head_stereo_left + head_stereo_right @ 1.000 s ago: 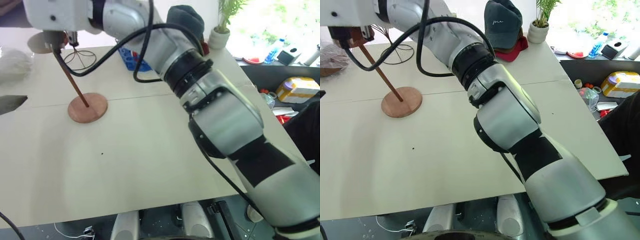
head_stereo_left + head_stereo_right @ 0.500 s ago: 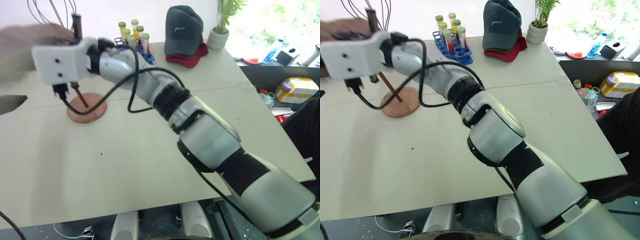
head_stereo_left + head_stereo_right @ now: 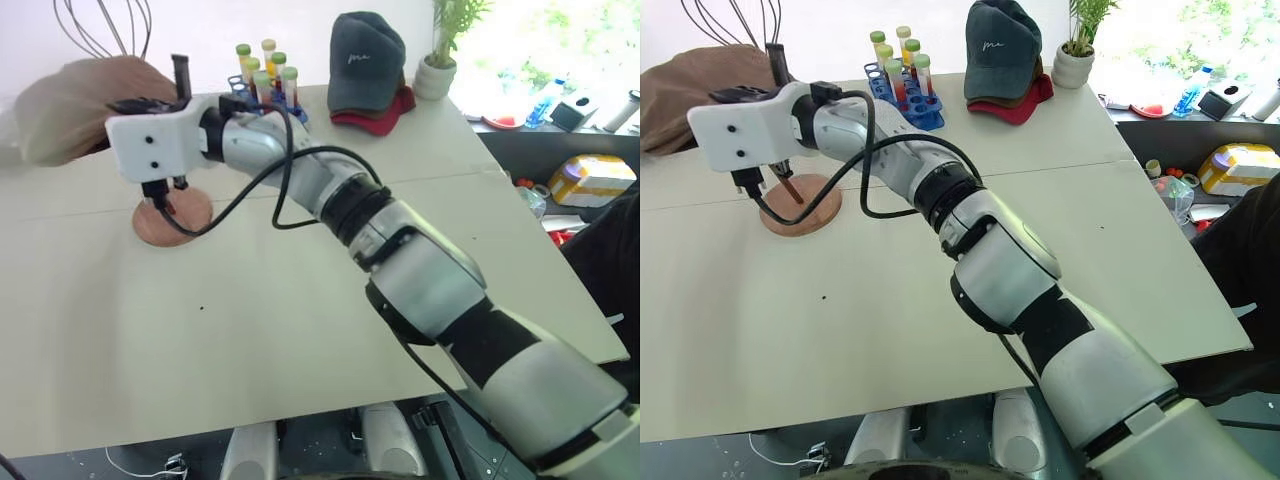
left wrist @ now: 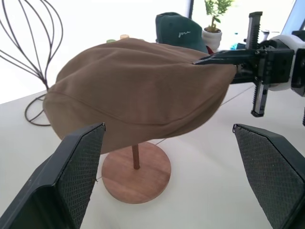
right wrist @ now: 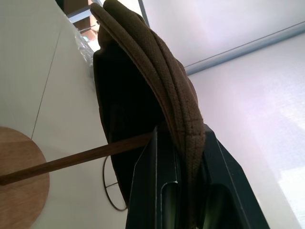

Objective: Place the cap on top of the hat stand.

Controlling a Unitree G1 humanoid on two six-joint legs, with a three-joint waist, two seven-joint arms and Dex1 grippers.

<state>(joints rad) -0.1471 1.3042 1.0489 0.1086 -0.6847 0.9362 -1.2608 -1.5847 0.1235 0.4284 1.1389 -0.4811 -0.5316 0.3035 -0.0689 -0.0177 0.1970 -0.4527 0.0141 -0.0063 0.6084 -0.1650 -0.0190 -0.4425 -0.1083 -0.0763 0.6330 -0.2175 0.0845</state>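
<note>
The brown cap (image 4: 138, 90) sits over the top of the hat stand, hiding its top disc. Below the cap show the thin rod (image 4: 135, 156) and the round wooden base (image 3: 172, 217). My right gripper (image 5: 183, 143) is shut on the cap's edge, reaching in level from the right of the stand (image 3: 140, 103). In the left wrist view my left gripper (image 4: 167, 130) stands open and wide, facing the cap from a short way off, with one finger (image 4: 71, 176) on each side and nothing between them.
A dark wire head frame (image 4: 28, 62) stands just behind the stand. A blue rack of test tubes (image 3: 265, 85), a dark grey cap stacked on a red one (image 3: 365, 65) and a potted plant (image 3: 440, 60) line the white table's (image 3: 300, 330) far side.
My right arm has come down with the cap, which now covers the stand's top disc. That disc was bare a second ago.
</note>
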